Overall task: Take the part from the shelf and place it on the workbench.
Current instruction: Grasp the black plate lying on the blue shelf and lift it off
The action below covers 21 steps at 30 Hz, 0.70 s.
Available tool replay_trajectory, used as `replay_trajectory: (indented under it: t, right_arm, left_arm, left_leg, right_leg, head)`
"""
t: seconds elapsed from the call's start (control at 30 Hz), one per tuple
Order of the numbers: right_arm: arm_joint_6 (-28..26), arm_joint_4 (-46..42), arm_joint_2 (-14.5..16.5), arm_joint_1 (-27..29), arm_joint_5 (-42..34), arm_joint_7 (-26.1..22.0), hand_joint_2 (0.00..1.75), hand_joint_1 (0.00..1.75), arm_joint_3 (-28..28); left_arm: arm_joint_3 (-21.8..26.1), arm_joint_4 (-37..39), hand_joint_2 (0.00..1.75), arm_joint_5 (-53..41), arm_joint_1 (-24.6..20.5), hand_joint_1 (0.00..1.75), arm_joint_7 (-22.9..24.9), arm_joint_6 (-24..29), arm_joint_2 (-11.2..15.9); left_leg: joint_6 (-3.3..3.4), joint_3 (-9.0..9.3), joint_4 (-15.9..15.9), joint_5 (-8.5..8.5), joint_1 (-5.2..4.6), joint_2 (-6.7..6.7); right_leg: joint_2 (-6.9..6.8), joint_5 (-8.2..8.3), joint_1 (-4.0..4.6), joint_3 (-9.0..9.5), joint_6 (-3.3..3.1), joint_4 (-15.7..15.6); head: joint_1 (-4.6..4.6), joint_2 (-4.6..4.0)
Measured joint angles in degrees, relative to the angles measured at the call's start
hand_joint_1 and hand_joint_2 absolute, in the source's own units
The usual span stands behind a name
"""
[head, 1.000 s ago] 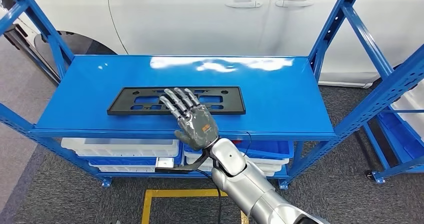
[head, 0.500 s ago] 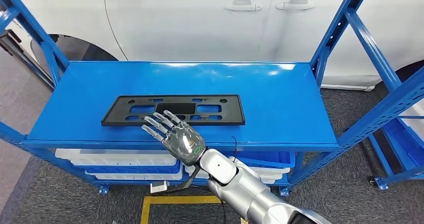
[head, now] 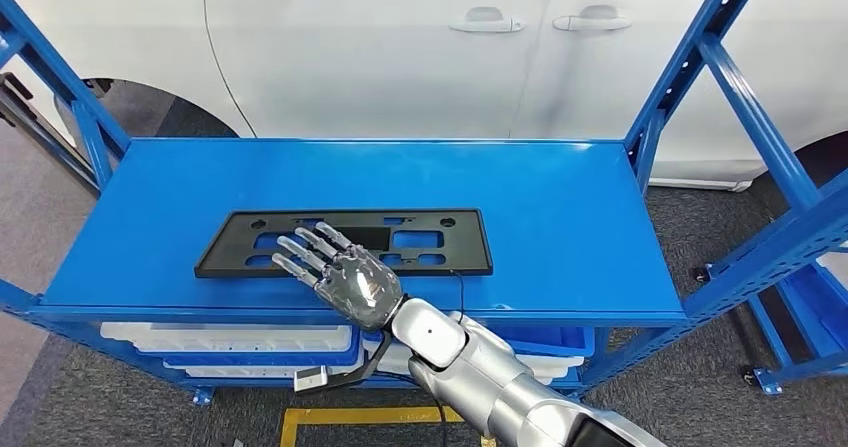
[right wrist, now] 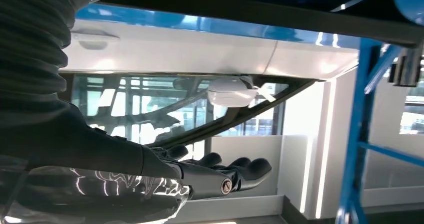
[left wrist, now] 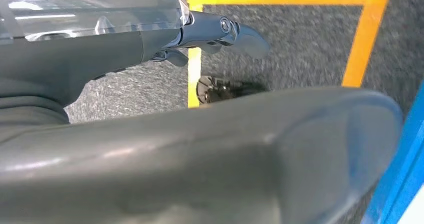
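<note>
A flat black plastic part (head: 345,242), a long rectangular frame with cut-out openings, lies on the top board of a blue metal shelf (head: 560,217), toward its front and left of the middle. The right hand (head: 340,272) is stretched out over the part's front edge, palm down, fingers (head: 300,247) straight and spread apart, their tips above the frame's left-of-centre openings. It has hold of nothing; whether the fingers actually touch the part cannot be told. The silver right arm (head: 480,372) comes up from below the shelf's front lip, and a thin black cable (head: 455,292) runs along the wrist.

In the right wrist view the same hand (right wrist: 215,176) shows extended fingers side by side with nothing between them, a white car (right wrist: 200,48) beyond it.

The left hand (left wrist: 200,154) hangs over grey carpet (left wrist: 300,43) marked with yellow tape (left wrist: 370,33); its thumb looms large and blurred, one dark finger (left wrist: 225,31) pointing out straight. How far it is open cannot be judged.

Behind the shelf stands the white car (head: 400,47), door handles (head: 540,22) visible. White and blue bins (head: 230,337) sit on the lower level.
</note>
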Motion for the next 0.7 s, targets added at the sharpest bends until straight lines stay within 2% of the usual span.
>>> replay_trajectory:
  t: [0.07, 0.1, 0.17, 0.2, 0.23, 0.27, 0.3, 0.37, 0.4, 0.43, 0.53, 0.6, 0.63, 0.7]
  right_arm:
    - [0.55, -0.28, 0.09, -0.3, 0.09, -0.17, 1.75, 0.0, 0.27]
    - [0.76, -0.35, 0.14, -0.51, 0.21, -0.16, 1.75, 0.0, 0.48]
    - [0.98, -0.3, 0.13, -0.73, 0.72, -0.05, 1.75, 0.0, 1.0]
    - [1.08, -0.22, 0.11, -0.72, 1.01, 0.03, 1.75, 0.0, 1.31]
    - [1.2, -0.09, 0.1, -0.69, 1.31, 0.12, 1.75, 0.0, 1.62]
    - [1.28, 0.05, 0.1, -0.7, 1.59, 0.25, 1.75, 0.0, 1.92]
    - [1.34, 0.21, 0.1, -0.78, 1.88, 0.46, 1.75, 0.0, 2.22]
    - [1.36, 0.66, 0.1, -1.16, 2.55, 1.01, 1.75, 0.0, 2.82]
    - [1.35, 0.97, 0.11, -1.43, 2.96, 1.29, 1.75, 0.0, 3.17]
    - [1.34, 1.3, 0.12, -1.67, 3.34, 1.56, 1.75, 0.0, 3.51]
    - [1.28, 2.34, 0.15, -2.11, 5.04, 2.43, 1.75, 0.0, 4.6]
    - [1.36, 2.96, 0.15, -2.56, 6.64, 3.0, 1.75, 0.0, 5.54]
    - [1.47, 3.24, 0.15, -2.85, 7.38, 3.21, 1.75, 0.0, 6.08]
    - [1.83, 3.91, 0.13, -3.28, 8.55, 3.48, 1.75, 0.0, 7.27]
  left_arm:
    - [0.02, 0.0, 0.0, 0.02, 0.05, 0.0, -0.11, -0.02, -0.06]
    - [0.03, 0.0, 0.0, 0.03, -0.01, 0.0, -0.15, -0.03, -0.09]
    - [0.04, 0.0, 0.0, 0.04, -0.18, 0.0, -0.22, -0.05, -0.09]
    - [0.05, 0.0, 0.0, 0.04, -0.23, 0.0, -0.25, -0.07, -0.09]
    - [0.06, 0.0, 0.0, 0.04, -0.25, 0.0, -0.26, -0.08, -0.09]
    - [0.08, 0.0, 0.0, 0.04, -0.21, 0.0, -0.26, -0.1, -0.1]
    - [0.09, 0.0, 0.0, 0.04, -0.17, 0.0, -0.26, -0.13, -0.12]
    - [0.14, 0.0, 0.0, 0.04, -0.14, 0.0, -0.29, -0.16, -0.2]
    - [0.19, 0.0, 0.0, 0.04, -0.2, 0.0, -0.33, -0.16, -0.24]
    - [0.27, 0.0, 0.0, 0.05, -0.27, 0.0, -0.39, -0.16, -0.25]
    - [0.44, 0.0, 0.0, 0.09, -0.39, 0.0, -0.64, -0.3, -0.23]
    - [0.45, 0.0, 0.0, 0.09, -0.46, 0.0, -0.81, -0.49, -0.22]
    - [0.45, 0.0, 0.0, 0.09, -0.5, 0.0, -0.87, -0.56, -0.22]
    - [0.47, 0.0, 0.0, 0.05, -0.5, 0.0, -0.93, -0.67, -0.22]
  left_leg:
    - [0.57, 0.29, -0.34, -0.1, 0.26, 0.01]
    - [0.84, 0.48, -0.52, -0.14, 0.39, 0.04]
    - [1.28, 0.62, -0.58, -0.38, 0.33, 0.08]
    - [1.39, 0.65, -0.54, -0.49, 0.3, 0.08]
    - [1.44, 0.74, -0.51, -0.63, 0.28, 0.06]
    - [1.42, 0.88, -0.45, -0.8, 0.27, 0.03]
    - [1.34, 1.09, -0.37, -1.0, 0.27, -0.02]
    - [1.07, 1.49, -0.19, -1.49, 0.25, -0.1]
    - [0.86, 1.52, -0.03, -1.7, 0.13, -0.13]
    - [0.6, 1.43, 0.06, -1.81, 0.04, -0.13]
    - [-0.42, 1.36, 0.02, -2.03, 0.03, -0.06]
    - [-1.02, 0.93, 1.64, -3.27, 0.1, -0.01]
    - [-1.27, -0.13, 4.15, -4.67, 0.15, 0.01]
    - [-1.65, -3.86, 11.94, -8.04, 0.22, 0.02]
  right_leg:
    - [-0.11, -0.94, -0.05, -0.3, 0.61, 1.07]
    - [-0.17, -2.13, -0.1, -1.34, 0.87, 3.24]
    - [-0.26, -5.38, -0.31, -5.57, 1.2, 10.97]
    - [-0.27, -6.49, -0.4, -7.91, 1.3, 14.81]
    - [-0.28, -6.56, -0.48, -9.55, 1.37, 17.07]
    - [-0.3, -5.41, -0.54, -10.11, 1.36, 17.06]
    - [-0.31, -3.26, -0.58, -9.5, 1.26, 14.72]
    - [-0.36, 1.38, -0.52, -6.54, 0.74, 6.98]
    - [-0.38, 2.65, -0.39, -5.3, 0.48, 3.82]
    - [-0.36, 3.12, -0.28, -4.66, 0.26, 2.0]
    - [-0.13, 2.87, -0.17, -4.37, -0.32, 0.95]
    - [-0.16, 2.89, -0.43, -3.84, -0.9, 0.47]
    - [-0.24, 2.87, -0.55, -3.57, -1.15, 0.28]
    - [-0.35, 2.69, -0.47, -3.36, -1.49, 0.26]
  head:
    - [0.0, 0.0]
    - [0.0, 0.0]
    - [0.01, 0.0]
    - [0.01, 0.0]
    - [0.01, 0.0]
    - [0.01, 0.0]
    - [0.01, 0.0]
    - [0.01, 0.0]
    - [0.01, 0.0]
    - [0.01, 0.0]
    - [-0.01, 0.0]
    - [-0.02, 0.0]
    - [-0.02, 0.0]
    - [-0.01, 0.0]
